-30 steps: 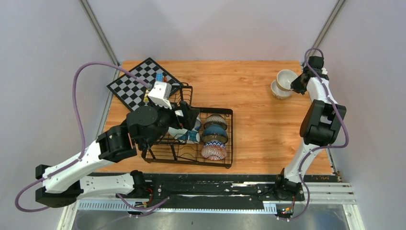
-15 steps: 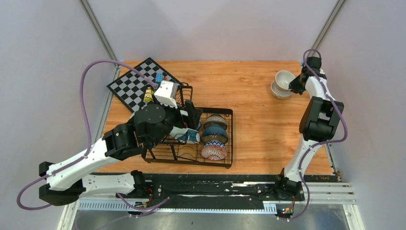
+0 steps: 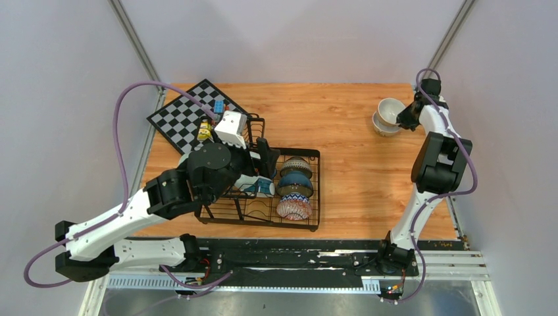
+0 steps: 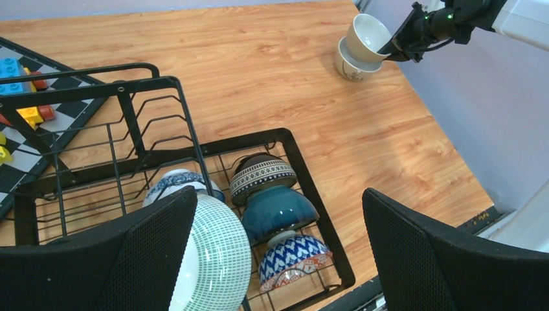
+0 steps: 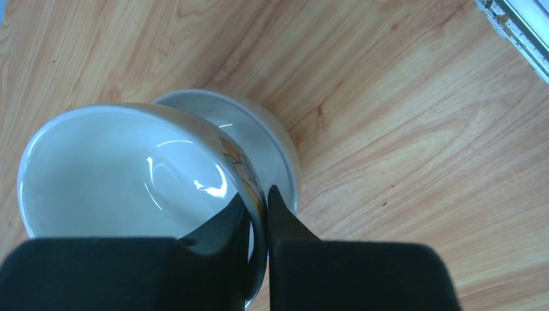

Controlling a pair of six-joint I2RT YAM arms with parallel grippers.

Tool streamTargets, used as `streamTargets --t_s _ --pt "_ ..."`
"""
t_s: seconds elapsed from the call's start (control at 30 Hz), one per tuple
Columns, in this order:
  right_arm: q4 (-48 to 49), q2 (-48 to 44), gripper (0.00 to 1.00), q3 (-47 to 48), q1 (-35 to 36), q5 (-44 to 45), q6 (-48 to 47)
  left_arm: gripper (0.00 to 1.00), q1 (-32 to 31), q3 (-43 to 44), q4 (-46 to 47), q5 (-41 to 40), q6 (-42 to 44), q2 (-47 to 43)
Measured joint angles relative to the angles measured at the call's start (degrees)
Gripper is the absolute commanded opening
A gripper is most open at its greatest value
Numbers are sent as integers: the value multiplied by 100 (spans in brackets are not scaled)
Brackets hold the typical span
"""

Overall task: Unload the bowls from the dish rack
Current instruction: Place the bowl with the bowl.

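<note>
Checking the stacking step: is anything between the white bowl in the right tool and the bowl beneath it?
Nothing visible. The right tool holds the white bowl, tilted, directly over the empty lower bowl.

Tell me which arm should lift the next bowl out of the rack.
Left. The left gripper hangs open over the dish rack, high above the bowls. The right gripper is far from the rack, shut on a cream bowl above a second cream bowl.

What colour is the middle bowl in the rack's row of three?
Plain dark teal bowl; left wrist view shows it best.
</note>
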Motion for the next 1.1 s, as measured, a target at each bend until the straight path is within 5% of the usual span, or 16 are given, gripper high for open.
streamTargets --t_s 1.1 --pt "-72 247 25 96 0 -129 -103 100 0 0 -37 -13 -142 81"
